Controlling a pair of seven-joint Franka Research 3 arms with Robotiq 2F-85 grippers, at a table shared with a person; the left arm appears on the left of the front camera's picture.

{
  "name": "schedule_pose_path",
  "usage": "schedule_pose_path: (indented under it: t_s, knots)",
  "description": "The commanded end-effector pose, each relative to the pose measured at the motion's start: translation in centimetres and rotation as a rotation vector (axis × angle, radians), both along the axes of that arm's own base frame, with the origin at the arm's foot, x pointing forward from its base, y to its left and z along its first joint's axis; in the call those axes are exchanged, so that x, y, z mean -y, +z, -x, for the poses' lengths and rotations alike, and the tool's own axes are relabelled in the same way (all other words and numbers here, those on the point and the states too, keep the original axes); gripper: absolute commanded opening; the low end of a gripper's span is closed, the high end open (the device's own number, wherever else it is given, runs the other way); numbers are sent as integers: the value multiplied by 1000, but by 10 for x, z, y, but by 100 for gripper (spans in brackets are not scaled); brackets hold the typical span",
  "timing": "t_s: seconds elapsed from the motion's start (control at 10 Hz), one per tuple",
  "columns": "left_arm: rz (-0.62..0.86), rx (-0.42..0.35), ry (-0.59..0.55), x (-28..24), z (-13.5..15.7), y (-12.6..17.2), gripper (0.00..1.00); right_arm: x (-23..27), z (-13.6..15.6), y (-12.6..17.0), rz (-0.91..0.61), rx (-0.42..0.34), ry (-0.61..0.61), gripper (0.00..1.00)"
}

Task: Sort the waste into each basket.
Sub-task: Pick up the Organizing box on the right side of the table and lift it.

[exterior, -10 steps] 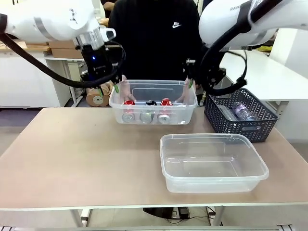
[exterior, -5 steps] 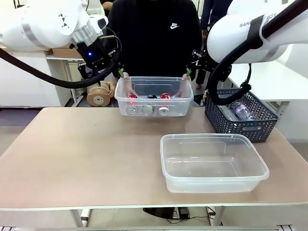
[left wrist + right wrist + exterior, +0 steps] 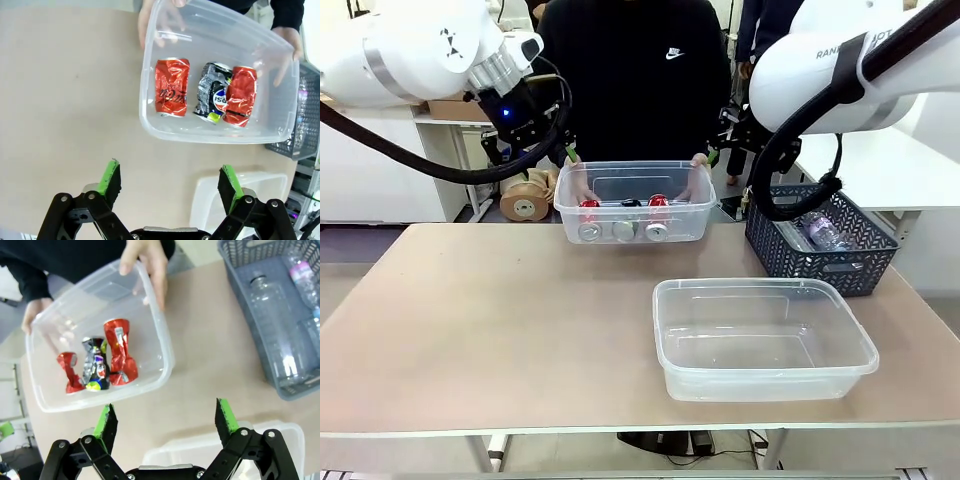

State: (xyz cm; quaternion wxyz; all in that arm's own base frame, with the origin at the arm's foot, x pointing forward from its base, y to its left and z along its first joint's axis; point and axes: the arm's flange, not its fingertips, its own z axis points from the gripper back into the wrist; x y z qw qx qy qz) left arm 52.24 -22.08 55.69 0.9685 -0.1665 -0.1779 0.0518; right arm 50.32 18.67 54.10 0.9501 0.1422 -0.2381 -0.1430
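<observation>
Both arms are hanging raised over the table's far side, fingers angling down, with left gripper (image 3: 170, 180) and right gripper (image 3: 162, 417) both gaping wide and nothing between the pads. The clear tub (image 3: 632, 166) is being held at both ends by a person's hands (image 3: 578, 184), between the two grippers and just below their fingertips. Three crushed cans (image 3: 212, 92) are lying flat inside it, side by side, long axes parallel across the tub's short side, ends facing the robot.
</observation>
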Motion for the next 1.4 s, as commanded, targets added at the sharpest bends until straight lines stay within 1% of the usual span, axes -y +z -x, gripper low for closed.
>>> schedule_pose_path:
  t_s: [0.0, 0.3, 0.4, 0.5, 0.6, 0.7, 0.8, 0.9, 1.0, 1.1, 1.2, 1.3]
  knots:
    - [-12, -10, 15, 0, -1, 5, 100, 0, 0, 2, -5, 17, 0, 100]
    - [-12, -10, 15, 0, -1, 5, 100, 0, 0, 2, -5, 17, 0, 100]
    - [0, 0, 0, 0, 0, 0, 99, 0, 0, 0, 0, 1, 0, 100]
    - [56, -88, -12, 27, 21, 8, 100, 17, 34, 2, 26, -7, 194, 100]
    - [84, -185, -13, 64, 49, 5, 100, 40, 66, -2, 136, -5, 272, 100]
    - [-6, -289, 3, 107, 83, -10, 100, 66, 96, -7, 281, 25, 294, 100]
    - [-42, -387, -122, 147, 116, -24, 100, 92, 125, -12, 245, 90, 385, 100]
    - [-88, -470, -220, 170, 137, -33, 100, 106, 137, -20, 220, 96, 358, 100]
    - [-133, -499, -265, 183, 147, -41, 100, 114, 141, -28, 231, 54, 282, 100]
    - [-152, -441, -268, 182, 145, -42, 100, 113, 135, -29, 211, 45, 201, 100]
    - [-96, -457, -214, 188, 171, -46, 100, 104, 138, -23, 248, 38, 327, 100]
    - [-96, -457, -214, 188, 171, -46, 100, 104, 138, -23, 248, 38, 327, 100]
